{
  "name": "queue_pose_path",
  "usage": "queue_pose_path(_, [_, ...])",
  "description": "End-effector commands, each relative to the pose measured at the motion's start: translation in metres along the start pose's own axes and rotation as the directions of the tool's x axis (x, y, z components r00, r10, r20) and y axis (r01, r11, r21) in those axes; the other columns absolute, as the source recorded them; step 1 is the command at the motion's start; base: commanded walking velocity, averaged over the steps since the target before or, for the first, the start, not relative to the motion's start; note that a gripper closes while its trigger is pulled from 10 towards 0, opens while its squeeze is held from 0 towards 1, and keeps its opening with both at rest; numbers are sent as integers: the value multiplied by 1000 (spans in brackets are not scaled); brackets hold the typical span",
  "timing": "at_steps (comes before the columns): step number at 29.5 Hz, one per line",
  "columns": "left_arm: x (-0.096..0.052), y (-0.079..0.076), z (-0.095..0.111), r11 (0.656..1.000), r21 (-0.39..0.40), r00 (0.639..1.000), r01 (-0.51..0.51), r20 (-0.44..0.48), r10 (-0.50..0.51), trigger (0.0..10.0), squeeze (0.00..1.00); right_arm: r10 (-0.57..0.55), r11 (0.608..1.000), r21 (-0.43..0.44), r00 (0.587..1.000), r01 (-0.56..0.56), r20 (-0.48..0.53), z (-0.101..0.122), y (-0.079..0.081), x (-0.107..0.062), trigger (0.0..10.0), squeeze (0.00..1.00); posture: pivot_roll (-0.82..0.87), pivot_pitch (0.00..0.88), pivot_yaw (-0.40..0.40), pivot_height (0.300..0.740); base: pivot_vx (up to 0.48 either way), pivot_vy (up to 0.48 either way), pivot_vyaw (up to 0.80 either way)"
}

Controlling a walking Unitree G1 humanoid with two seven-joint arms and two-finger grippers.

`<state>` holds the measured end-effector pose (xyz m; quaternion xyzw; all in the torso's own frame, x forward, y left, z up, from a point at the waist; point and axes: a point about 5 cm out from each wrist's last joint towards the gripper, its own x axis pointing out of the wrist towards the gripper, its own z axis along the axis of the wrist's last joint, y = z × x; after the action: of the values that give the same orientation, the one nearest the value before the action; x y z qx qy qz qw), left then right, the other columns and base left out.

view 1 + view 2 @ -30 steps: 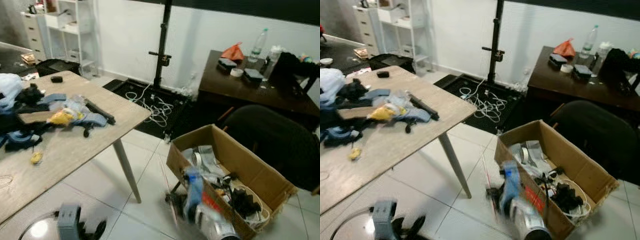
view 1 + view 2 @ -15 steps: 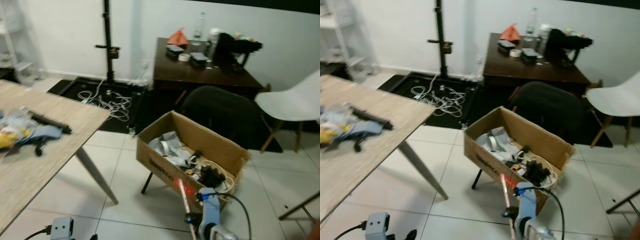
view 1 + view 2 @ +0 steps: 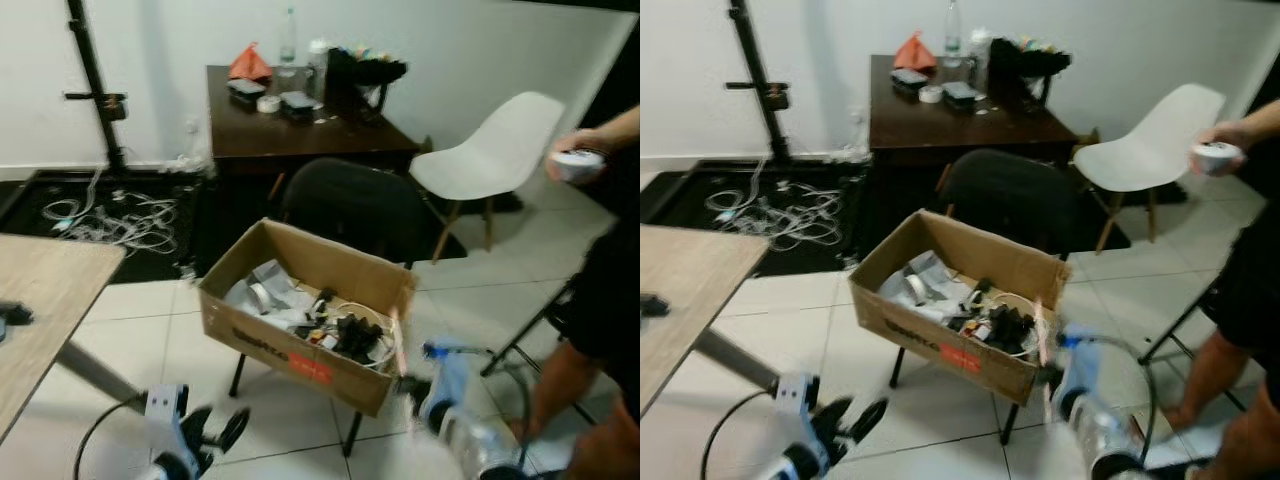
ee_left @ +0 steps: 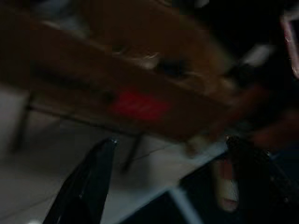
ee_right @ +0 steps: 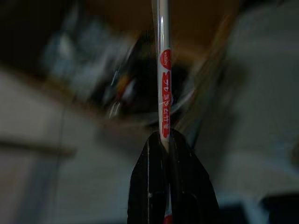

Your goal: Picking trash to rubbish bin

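The wrapper (image 5: 163, 88), a thin flat strip with red print, was pinched between the fingers of the right gripper (image 5: 164, 140), its long axis running straight out along them and its free end reaching toward the box (image 3: 940, 345). In the right eye view the same strip (image 3: 1042, 345) stood nearly upright just beside the box's near right corner, its top about level with the rim, so the opening lay forward and to the robot's left of it. The box, a brown carton resting on a dark chair (image 3: 1015, 200), already held a tangle of tape rolls, cables and scraps. My judgement was that the strip had to go up over the near wall and a little leftward before release, since at that spot it would have dropped outside the carton onto the floor (image 3: 840, 330). The right arm was clearly the nearer one. The left gripper (image 3: 215, 432) hung low before the box's front face, its fingers spread and holding nothing. A desk (image 3: 960, 125) stood behind the chair, a white chair (image 3: 1150, 150) to the right, and a person (image 3: 1240, 290) stood at the far right holding a small white object
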<state>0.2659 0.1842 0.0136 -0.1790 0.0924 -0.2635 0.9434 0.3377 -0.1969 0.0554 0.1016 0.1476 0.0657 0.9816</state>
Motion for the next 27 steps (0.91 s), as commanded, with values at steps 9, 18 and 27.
queue_pose_path(9, [3,-9,42,959,67,956,276,87,-281,10000,0,-16,999,-41,986,23,169,50,-12,4,10000,0,-65,118,-8,740,0,0,-608])
queue_pose_path(18, [5,-7,53,968,78,959,237,142,-246,10000,0,75,996,-68,967,-60,242,71,5,11,10000,0,-67,115,-14,740,192,0,0])
queue_pose_path(27, [7,-13,52,964,70,954,256,144,-264,10000,0,172,984,-90,945,-153,279,80,21,14,10000,0,-75,118,-18,740,357,0,0])
